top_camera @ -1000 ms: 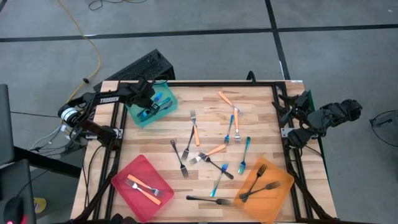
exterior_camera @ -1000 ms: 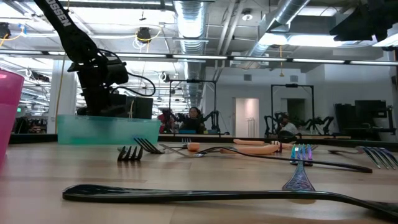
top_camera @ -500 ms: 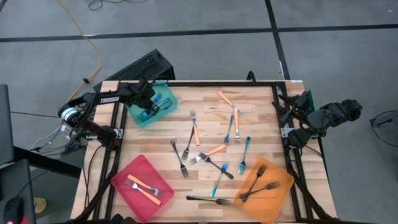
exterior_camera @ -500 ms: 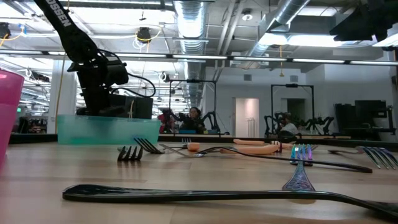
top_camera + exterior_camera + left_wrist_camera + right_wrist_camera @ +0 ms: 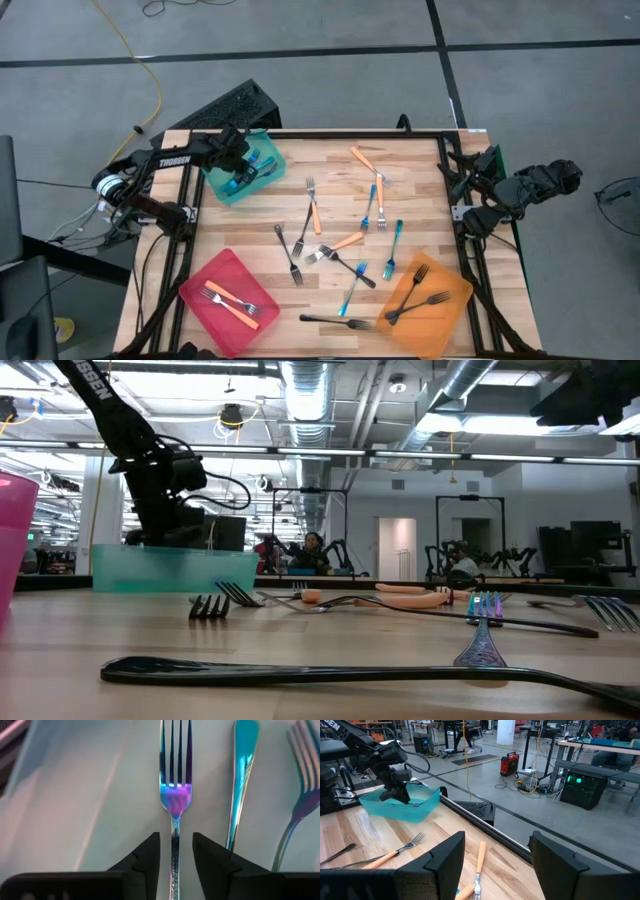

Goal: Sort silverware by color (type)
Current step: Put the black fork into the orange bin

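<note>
My left gripper (image 5: 176,852) hangs open over the teal tray (image 5: 243,170) at the table's far left. A blue fork (image 5: 175,800) lies flat on the tray floor, and its handle runs between my two fingers with a gap on each side. Two more blue forks (image 5: 240,780) (image 5: 300,795) lie beside it. Several loose forks, blue, orange and black, lie scattered on the table's middle (image 5: 345,240). My right gripper (image 5: 497,865) waits open at the table's right edge (image 5: 465,195), with nothing between its fingers.
A red tray (image 5: 228,300) at the near left holds two orange-handled forks. An orange tray (image 5: 425,297) at the near right holds black forks. A long black fork (image 5: 330,672) lies close to the near edge. Black frame rails run along the table's sides.
My left gripper has risen a little above the teal tray. The forks and trays on the table have stayed where they were.
</note>
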Robot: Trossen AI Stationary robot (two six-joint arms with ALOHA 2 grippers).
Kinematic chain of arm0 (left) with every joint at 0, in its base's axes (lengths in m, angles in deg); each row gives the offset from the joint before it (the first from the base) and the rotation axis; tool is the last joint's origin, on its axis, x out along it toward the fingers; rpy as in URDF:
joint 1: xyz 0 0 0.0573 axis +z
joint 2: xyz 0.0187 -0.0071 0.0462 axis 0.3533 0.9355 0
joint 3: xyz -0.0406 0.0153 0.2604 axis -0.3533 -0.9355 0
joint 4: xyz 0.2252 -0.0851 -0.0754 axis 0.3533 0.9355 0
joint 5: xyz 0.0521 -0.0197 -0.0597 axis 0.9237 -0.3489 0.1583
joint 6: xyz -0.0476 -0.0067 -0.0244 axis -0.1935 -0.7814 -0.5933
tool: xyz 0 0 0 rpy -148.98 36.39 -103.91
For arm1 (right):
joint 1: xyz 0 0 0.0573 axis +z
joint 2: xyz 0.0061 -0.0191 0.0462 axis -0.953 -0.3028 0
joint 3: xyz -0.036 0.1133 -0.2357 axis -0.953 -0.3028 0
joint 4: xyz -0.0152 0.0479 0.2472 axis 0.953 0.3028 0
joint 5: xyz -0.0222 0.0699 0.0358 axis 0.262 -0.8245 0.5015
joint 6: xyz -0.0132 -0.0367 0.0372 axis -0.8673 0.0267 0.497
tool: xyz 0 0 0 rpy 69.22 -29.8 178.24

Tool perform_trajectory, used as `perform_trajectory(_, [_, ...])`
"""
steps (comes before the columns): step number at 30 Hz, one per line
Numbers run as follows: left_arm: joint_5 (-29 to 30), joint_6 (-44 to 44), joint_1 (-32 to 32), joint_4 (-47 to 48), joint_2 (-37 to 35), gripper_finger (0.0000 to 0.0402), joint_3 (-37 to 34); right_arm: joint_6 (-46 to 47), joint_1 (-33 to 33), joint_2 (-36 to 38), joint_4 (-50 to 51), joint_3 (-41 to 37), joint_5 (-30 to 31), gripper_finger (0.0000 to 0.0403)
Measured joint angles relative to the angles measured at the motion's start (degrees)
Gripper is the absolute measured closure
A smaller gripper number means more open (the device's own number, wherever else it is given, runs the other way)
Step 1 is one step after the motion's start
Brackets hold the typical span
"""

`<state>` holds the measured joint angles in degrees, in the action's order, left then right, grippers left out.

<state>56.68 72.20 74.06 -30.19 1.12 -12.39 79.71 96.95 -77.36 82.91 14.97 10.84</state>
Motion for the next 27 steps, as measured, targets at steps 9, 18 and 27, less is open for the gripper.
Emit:
perform_trajectory(9, [-0.35,-2.81,-0.01,1.12,-6.74,0.0296,0.00,0.00,0.02,0.00,-0.02,0.00,0.00,0.0161])
perform_trajectory(18, [-5.27,-4.76,-0.07,2.33,-15.34,0.0296,0.00,0.00,0.02,0.00,0.00,0.00,0.00,0.0161])
perform_trajectory(27, [-15.34,-11.50,-0.50,0.55,-24.27,0.0296,0.00,0.00,0.02,0.00,0.00,0.00,0.00,0.0161])
